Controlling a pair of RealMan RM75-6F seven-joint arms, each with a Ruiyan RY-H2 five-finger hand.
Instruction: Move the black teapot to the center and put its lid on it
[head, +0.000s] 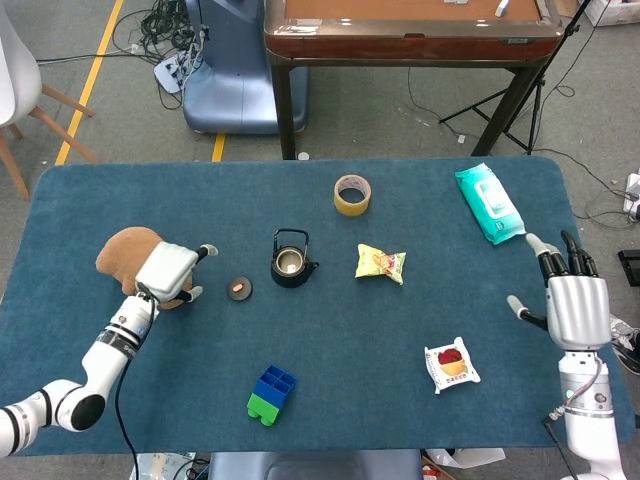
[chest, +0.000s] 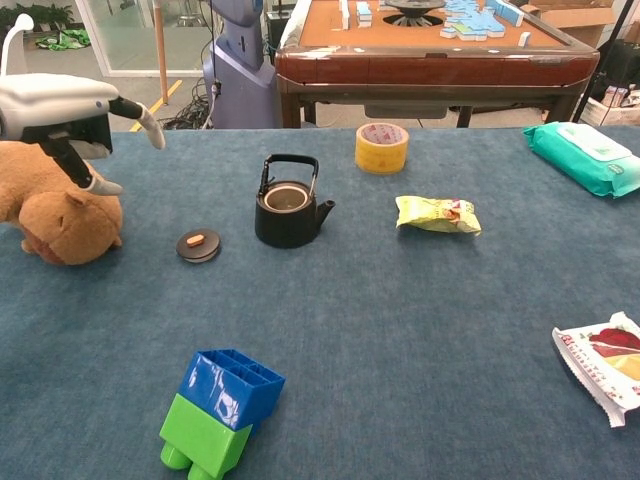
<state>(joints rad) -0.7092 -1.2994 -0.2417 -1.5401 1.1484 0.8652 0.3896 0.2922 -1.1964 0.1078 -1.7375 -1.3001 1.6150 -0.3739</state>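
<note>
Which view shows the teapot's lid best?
The chest view: the lid lies close and large, its orange knob clear, left of the teapot. In the head view it is a small dark disc.

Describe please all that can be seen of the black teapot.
The black teapot is small, round and dark, with a matte, metal-like look. Its arched handle stands upright over an open mouth with a pale rim, and a short spout points toward the snack packet side. It stands upright on the blue table cloth. Its lid lies apart beside it. Nothing touches it but the cloth.
</note>
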